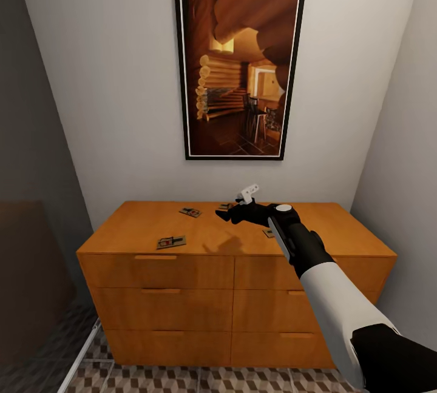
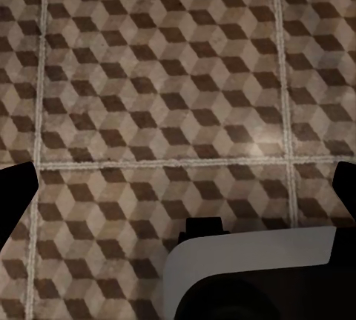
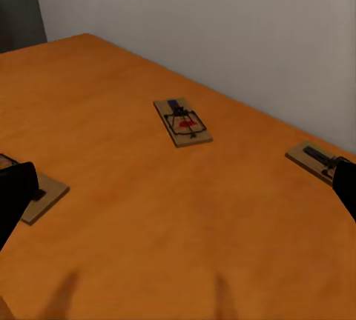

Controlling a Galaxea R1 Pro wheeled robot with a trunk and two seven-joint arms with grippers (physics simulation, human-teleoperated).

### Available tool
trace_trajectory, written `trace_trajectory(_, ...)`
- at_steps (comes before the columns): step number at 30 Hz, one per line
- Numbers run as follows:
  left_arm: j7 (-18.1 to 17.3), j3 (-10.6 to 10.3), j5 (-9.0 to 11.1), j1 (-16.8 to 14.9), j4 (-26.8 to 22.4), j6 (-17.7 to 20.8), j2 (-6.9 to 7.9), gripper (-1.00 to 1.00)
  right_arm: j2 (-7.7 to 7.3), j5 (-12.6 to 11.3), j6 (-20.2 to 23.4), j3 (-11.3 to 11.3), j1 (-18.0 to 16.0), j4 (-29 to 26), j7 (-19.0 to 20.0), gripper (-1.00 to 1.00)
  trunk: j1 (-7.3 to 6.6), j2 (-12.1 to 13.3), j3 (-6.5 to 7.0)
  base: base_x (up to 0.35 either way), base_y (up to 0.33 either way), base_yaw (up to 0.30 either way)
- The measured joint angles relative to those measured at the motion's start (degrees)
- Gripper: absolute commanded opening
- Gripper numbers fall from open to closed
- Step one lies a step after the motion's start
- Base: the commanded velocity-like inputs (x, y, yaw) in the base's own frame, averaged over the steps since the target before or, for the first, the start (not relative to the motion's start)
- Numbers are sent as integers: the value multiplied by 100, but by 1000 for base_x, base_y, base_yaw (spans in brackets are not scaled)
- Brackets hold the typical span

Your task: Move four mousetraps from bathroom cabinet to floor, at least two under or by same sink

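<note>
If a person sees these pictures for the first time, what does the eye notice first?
The tall framed picture of a log interior, on the wall above the cabinet. On the cabinet top lie small mousetraps, and the right pincer hovers over them. Below is the cube-patterned floor.

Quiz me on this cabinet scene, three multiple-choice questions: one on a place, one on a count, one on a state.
1. Where do the mousetraps lie?
A. On top of the cabinet
B. On the tiled floor
C. In an open drawer

2. How many mousetraps show in the right wrist view?
A. One
B. Three
C. Five

3. How is the right gripper?
A. Open, holding nothing
B. Shut on a mousetrap
C. Shut on a drawer handle

Answers: 1 A, the traps rest on the orange-brown top. 2 B, one lies in the middle and one near each finger. 3 A, the fingers stand wide apart over bare wood.
</note>
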Motion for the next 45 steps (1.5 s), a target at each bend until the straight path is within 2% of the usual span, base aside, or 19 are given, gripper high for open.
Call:
trace_trajectory(27,0,0,0,0,9,-9,0,100,9,0,-29,0,1,163,0,100,0,0,0,43,4,0)
trace_trajectory(45,0,0,0,0,9,-2,0,100,8,0,-33,1,-1,165,-1,100,-2,0,0,38,243,0)
